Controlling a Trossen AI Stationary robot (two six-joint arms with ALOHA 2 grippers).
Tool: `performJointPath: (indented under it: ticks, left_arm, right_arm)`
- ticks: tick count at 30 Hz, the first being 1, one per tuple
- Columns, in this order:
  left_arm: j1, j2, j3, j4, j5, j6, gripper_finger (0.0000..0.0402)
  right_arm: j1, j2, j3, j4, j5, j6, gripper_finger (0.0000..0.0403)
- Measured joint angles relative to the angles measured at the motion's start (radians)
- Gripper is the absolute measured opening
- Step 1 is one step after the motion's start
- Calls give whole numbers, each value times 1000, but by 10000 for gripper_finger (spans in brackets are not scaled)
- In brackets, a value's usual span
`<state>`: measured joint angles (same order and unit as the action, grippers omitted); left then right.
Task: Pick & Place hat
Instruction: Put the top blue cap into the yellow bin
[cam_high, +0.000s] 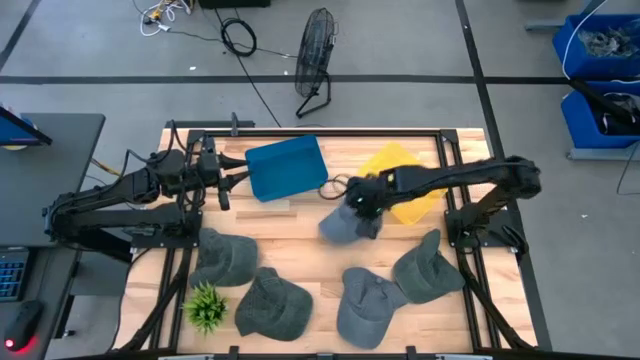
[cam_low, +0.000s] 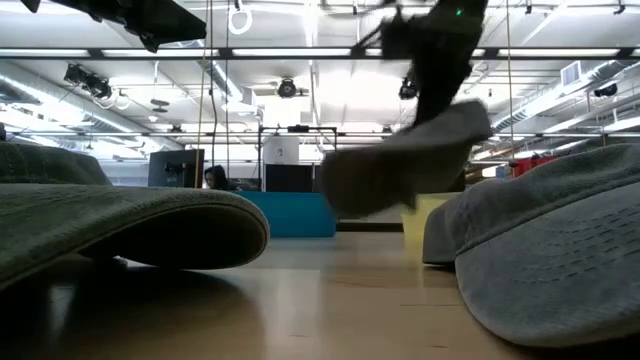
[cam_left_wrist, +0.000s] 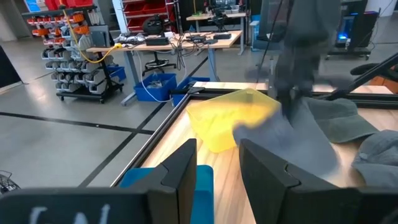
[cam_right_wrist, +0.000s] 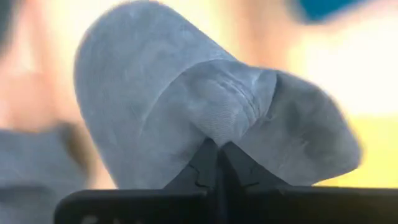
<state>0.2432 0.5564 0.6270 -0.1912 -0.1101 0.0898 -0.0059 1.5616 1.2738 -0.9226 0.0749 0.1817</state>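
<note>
Right gripper (cam_high: 360, 205) pinched tight on grey hat (cam_high: 341, 226), lifted beside yellow bin (cam_high: 412, 190). Left gripper (cam_high: 232, 172) parted, empty, over blue bin (cam_high: 286, 166).

I am wearing matte black all over: both my arms are built of slim dark links with bulkier joints. My left hand (cam_left_wrist: 214, 177) is showing two flat, angular black fingers (cam_left_wrist: 180, 177) with stepped edges. My right hand (cam_right_wrist: 217, 163) is showing black fingers tapering to narrow tips, above a dark crossbar.
</note>
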Motion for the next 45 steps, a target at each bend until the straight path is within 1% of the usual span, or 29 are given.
performJointPath:
  ticks: [3, 5, 6, 8, 12, 14, 16, 19, 21, 24, 29, 32, 35, 38, 40, 42, 45]
  left_arm:
    - [0, 0, 0, 0, 0, 0, 124]
    - [0, 1, 0, 0, 0, -1, 124]
    - [0, 1, 0, 0, 0, -1, 124]
    - [0, 1, 0, 0, 0, -1, 124]
    - [0, 0, 0, -3, 0, -1, 124]
    - [0, 1, 0, -9, 0, -1, 124]
    - [0, 1, 0, -17, 0, -1, 124]
    - [0, 1, 0, -37, 0, -1, 124]
    - [0, 1, 0, -53, 0, -1, 124]
    - [0, 0, 0, -61, 0, -1, 124]
    - [0, 1, 0, -61, 0, -1, 124]
    - [0, 0, 0, -61, 0, -1, 124]
    - [0, 1, 0, -58, 0, -1, 124]
    - [0, 0, 0, -52, 0, -2, 124]
    - [0, 1, 0, -52, 0, -2, 124]
    - [0, 0, 0, -52, 0, -2, 124]
    - [0, 1, 0, -53, 0, -2, 124]
  right_arm:
    - [0, -55, 71, -189, 216, 16, 3]
    - [-3, -92, 86, -258, 377, 89, 3]
    - [-8, -110, 87, -282, 431, 133, 3]
    - [-28, -138, 87, -320, 491, 222, 3]
    - [-66, -155, 87, -392, 536, 407, 3]
    - [-86, -153, 82, -439, 550, 508, 3]
    - [-108, -155, 46, -452, 572, 593, 3]
    - [-147, -153, -44, -447, 579, 705, 3]
    - [-170, -154, -125, -407, 566, 733, 4]
    - [-190, -152, -243, -282, 538, 734, 4]
    - [-215, -152, -375, -73, 440, 724, 5]
    - [-233, -153, -424, 38, 459, 681, 5]
    - [-265, -153, -452, 146, 515, 671, 5]
    - [-296, -153, -457, 259, 513, 602, 8]
    - [-311, -153, -457, 330, 506, 567, 13]
    - [-324, -153, -457, 393, 475, 560, 19]
    - [-334, -153, -457, 420, 427, 519, 32]
